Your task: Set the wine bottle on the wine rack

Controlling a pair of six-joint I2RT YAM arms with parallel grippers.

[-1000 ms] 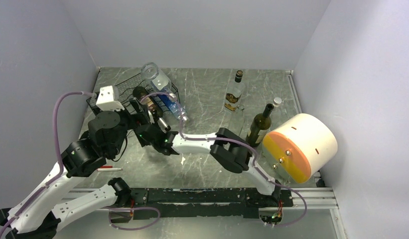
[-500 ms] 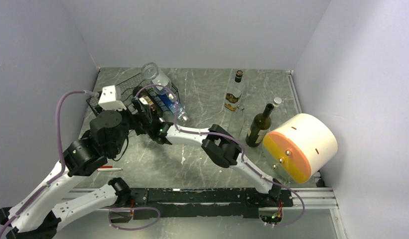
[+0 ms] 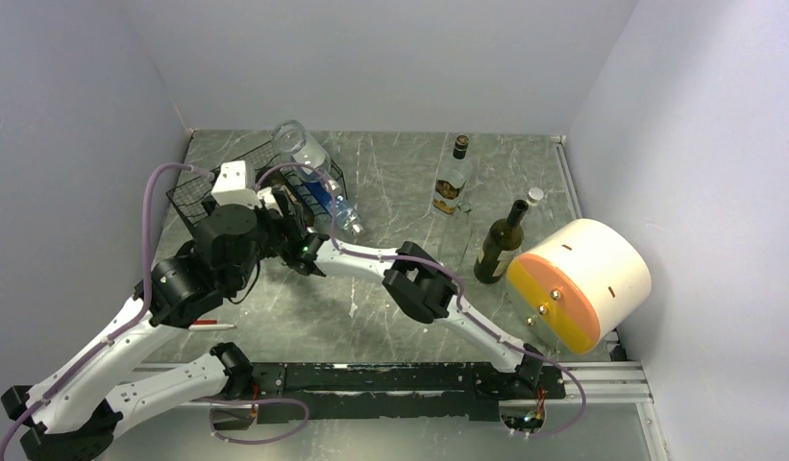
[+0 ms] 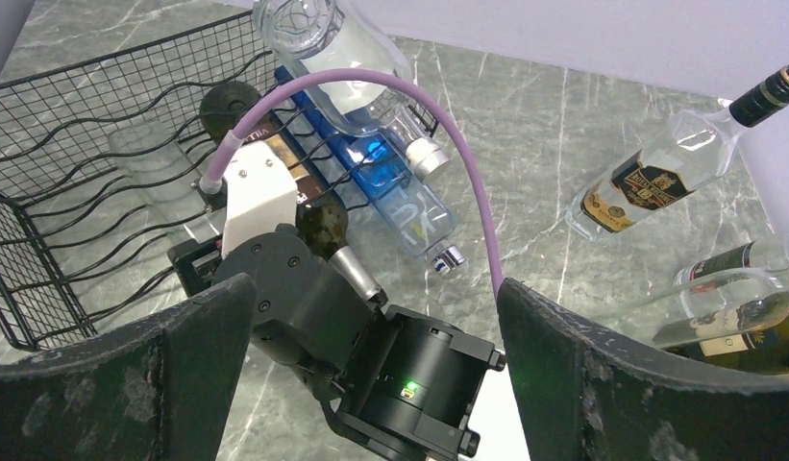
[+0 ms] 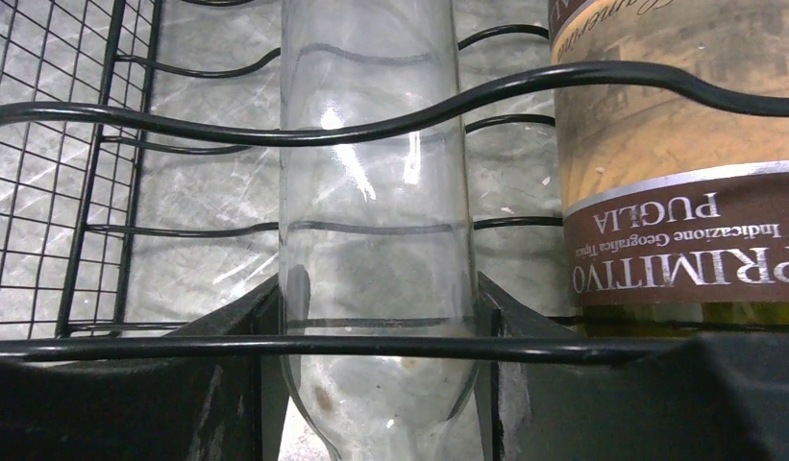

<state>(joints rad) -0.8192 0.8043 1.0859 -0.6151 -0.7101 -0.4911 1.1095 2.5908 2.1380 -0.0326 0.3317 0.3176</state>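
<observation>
My right end effector (image 5: 379, 322) was clamped on the clear wine bottle (image 5: 376, 173), with its fingers (image 5: 227, 403) pressed to both sides near the narrowing end. The bottle lay in a cradle of the wine rack (image 4: 54, 115) and was plain, colourless, see-through glass. Just beside it, in the next cradle, lay a dark bottle (image 5: 678, 115). Its label, upside down in the wrist view, read "PRIMITIVO", "PUGLIA" and "Indicazione Geografica Tipica". My left end effector (image 4: 371, 288) hung over the right wrist, fingers wide apart, holding nothing.
</observation>
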